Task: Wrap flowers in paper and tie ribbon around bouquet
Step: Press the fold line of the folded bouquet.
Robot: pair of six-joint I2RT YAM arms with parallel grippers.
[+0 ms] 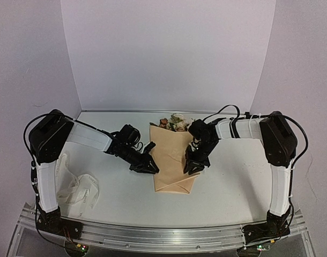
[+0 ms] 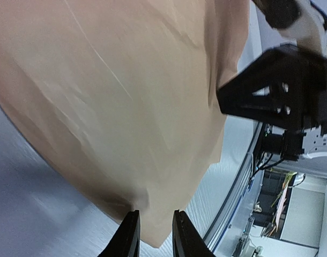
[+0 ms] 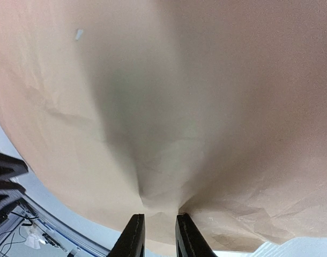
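Had the left tool (image 2: 155, 215) and right tool (image 3: 158, 218) pulled apart, the paper (image 1: 171, 160) might have torn; a weak pinch might have let the fold spring open. Each stood narrow, pinching a pucker of paper at opposite edges. The flowers (image 1: 174, 123) showed at its far end. The ribbon (image 1: 77, 190) lay well apart on the surface (image 1: 228, 182).

White table (image 1: 228, 184), aluminium rail (image 1: 163, 236)

Bouquet (image 1: 171, 160) at centre of table (image 1: 233, 187), flowers (image 1: 174, 122) at its far end, ribbon (image 1: 77, 190) lying front left
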